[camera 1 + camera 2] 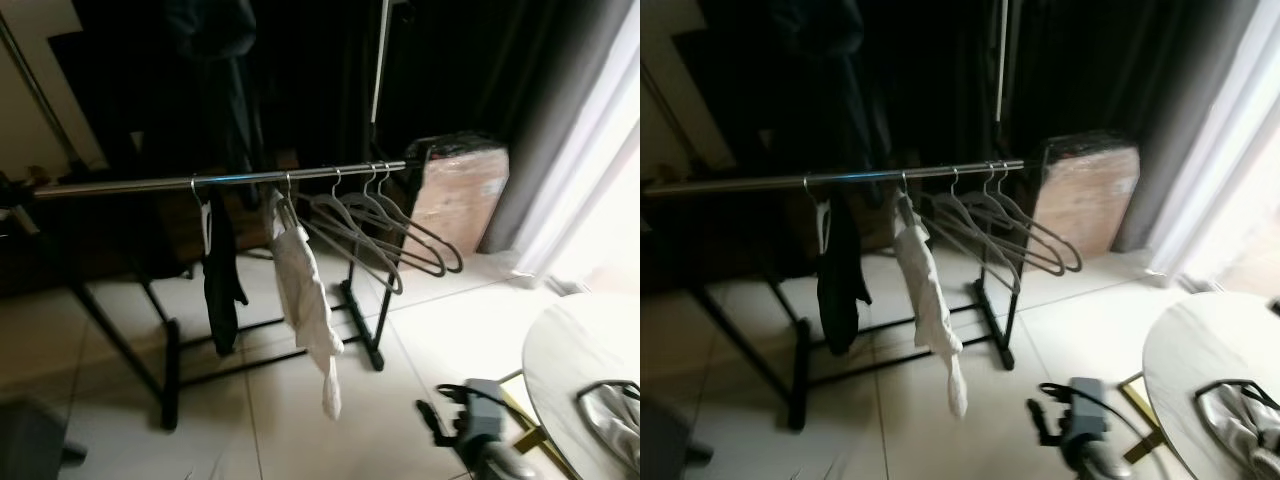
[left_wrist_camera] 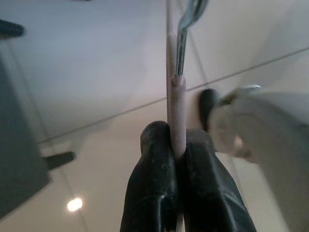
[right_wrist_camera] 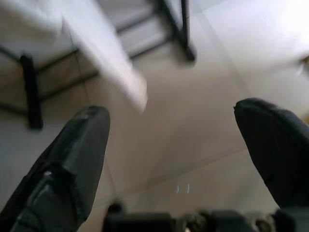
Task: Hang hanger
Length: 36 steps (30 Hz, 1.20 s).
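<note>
A clothes rack (image 1: 170,365) with a black frame stands on the pale tiled floor (image 1: 300,420) in front of dark curtains (image 1: 470,80), its shiny rail (image 1: 140,184) running across the head views. From the rail hang a dark garment (image 1: 220,280), a white garment (image 1: 305,300) on its own hanger just beside it, and then three bare grey hangers (image 1: 385,235) bunched close together near the rail's right end. Behind that end a brown box (image 1: 460,195) leans against the curtains, and bright daylight comes in at the right. At the lower right is the edge of a round pale table (image 1: 560,370) with a black-framed thing (image 1: 610,410) lying on it; what it is cannot be made out. In front of the table, low in the head views, the right arm (image 1: 480,425) reaches forward, and in the right wrist view the right gripper (image 3: 174,145) has its two black fingers (image 3: 72,150) spread wide apart with nothing between them, above the floor and the white garment's lower end. In the left wrist view the left gripper (image 2: 177,159) is clenched on the pale neck of a hanger (image 2: 176,111), fingers pressed to it from both sides, the metal hook (image 2: 186,29) rising beyond the fingertips; this hanger is off the rail, held over the floor, with a blurred pale shape close beside it
</note>
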Available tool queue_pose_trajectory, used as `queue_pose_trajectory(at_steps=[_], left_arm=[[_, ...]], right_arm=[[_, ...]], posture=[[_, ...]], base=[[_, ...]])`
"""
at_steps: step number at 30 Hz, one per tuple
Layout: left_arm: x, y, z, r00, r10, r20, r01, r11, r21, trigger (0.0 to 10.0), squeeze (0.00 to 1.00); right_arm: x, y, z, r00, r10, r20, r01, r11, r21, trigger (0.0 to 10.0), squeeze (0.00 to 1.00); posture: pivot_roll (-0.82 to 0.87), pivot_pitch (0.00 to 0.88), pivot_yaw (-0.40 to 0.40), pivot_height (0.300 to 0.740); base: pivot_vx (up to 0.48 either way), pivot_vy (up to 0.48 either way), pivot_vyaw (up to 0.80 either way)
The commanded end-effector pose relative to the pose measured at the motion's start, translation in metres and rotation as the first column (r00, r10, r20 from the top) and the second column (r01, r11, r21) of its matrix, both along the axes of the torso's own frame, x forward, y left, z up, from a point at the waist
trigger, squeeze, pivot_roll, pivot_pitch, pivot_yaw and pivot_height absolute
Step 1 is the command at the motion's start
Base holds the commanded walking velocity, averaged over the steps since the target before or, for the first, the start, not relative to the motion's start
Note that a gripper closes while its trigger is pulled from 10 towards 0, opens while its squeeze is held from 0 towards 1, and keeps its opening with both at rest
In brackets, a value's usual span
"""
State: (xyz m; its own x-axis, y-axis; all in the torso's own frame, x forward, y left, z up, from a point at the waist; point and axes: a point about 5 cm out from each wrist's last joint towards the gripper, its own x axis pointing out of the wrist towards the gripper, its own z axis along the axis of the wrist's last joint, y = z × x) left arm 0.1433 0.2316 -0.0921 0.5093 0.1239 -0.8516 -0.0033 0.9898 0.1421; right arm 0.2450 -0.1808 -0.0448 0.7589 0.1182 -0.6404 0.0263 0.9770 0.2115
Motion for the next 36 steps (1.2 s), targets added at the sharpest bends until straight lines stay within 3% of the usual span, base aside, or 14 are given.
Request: queue_pose_trajectory(at_steps=[1,8,13,18,21,25,29,31,32,33,36], left_arm=[[-0.007,-0.003,-0.003,1.0,-0.003,-0.02,0.003,1.0,-0.009,10.0,0.0],[-0.008,-0.003,-0.004,1.0,-0.003,-0.019,0.003,1.0,-0.008,10.0,0.0],[-0.008,-0.003,-0.004,1.0,0.006,-0.011,-0.006,1.0,-0.009,10.0,0.0],[-0.007,-0.003,-0.003,1.0,0.023,0.011,-0.023,1.0,-0.01,10.0,0.0],[-0.003,-0.003,0.001,0.991,0.093,0.101,-0.089,0.995,-0.043,10.0,0.0],[0.001,-0.004,0.004,0.984,0.088,0.157,-0.079,0.995,-0.063,10.0,0.0],[0.001,-0.001,0.005,0.978,0.1,0.181,-0.1,0.995,-0.009,10.0,0.0],[0.046,0.001,0.029,0.936,0.061,0.347,-0.072,0.997,0.018,10.0,0.0],[0.08,0.003,0.052,0.884,0.033,0.466,-0.051,0.998,0.027,10.0,0.0],[0.09,0.004,0.062,0.855,0.013,0.518,-0.042,0.998,0.044,10.0,0.0],[0.102,-0.001,0.076,0.794,0.012,0.608,-0.05,0.998,0.046,10.0,0.0]], right_arm=[[-0.018,-0.01,-0.013,0.994,-0.06,-0.096,0.059,0.998,-0.011,10.0,0.0],[-0.044,-0.006,-0.03,0.973,-0.072,-0.219,0.061,0.997,-0.056,10.0,0.0],[-0.059,0.01,-0.039,0.965,-0.021,-0.26,0.014,0.999,-0.031,10.0,0.0],[-0.065,0.01,-0.043,0.959,-0.02,-0.284,0.008,0.999,-0.042,10.0,0.0],[-0.066,0.008,-0.043,0.957,-0.02,-0.288,0.007,0.999,-0.049,10.0,0.0],[-0.067,0.007,-0.043,0.956,-0.022,-0.291,0.007,0.999,-0.052,10.0,0.0],[-0.07,0.007,-0.045,0.954,-0.011,-0.301,-0.006,0.998,-0.058,10.0,0.0],[-0.07,0.007,-0.045,0.954,-0.008,-0.3,-0.009,0.998,-0.056,10.0,0.0],[-0.071,0.007,-0.045,0.954,-0.009,-0.3,-0.007,0.999,-0.054,10.0,0.0],[-0.071,0.007,-0.045,0.953,-0.008,-0.303,-0.009,0.998,-0.056,10.0,0.0],[-0.073,0.006,-0.046,0.951,-0.008,-0.309,-0.01,0.998,-0.059,10.0,0.0]], posture=[[-0.04,0.062,0.038,0.74],[-0.02,0.062,0.037,0.74],[-0.01,0.059,0.034,0.74],[-0.01,0.052,0.032,0.74],[-0.01,0.043,0.034,0.74],[-0.01,0.038,0.034,0.74],[-0.01,0.028,0.035,0.74],[-0.01,0.028,0.035,0.74],[-0.01,0.027,0.036,0.74],[-0.01,0.025,0.035,0.74],[-0.01,0.026,0.032,0.74]], base=[[0.0,0.371,0.0],[0.0,0.369,0.0],[0.0,0.281,0.0],[0.0,0.0,0.0],[0.0,0.0,0.0],[0.0,0.0,0.0],[0.0,0.0,0.0],[0.0,0.0,0.0],[0.0,0.0,0.0],[0.0,0.0,0.0],[0.0,0.0,0.0]])
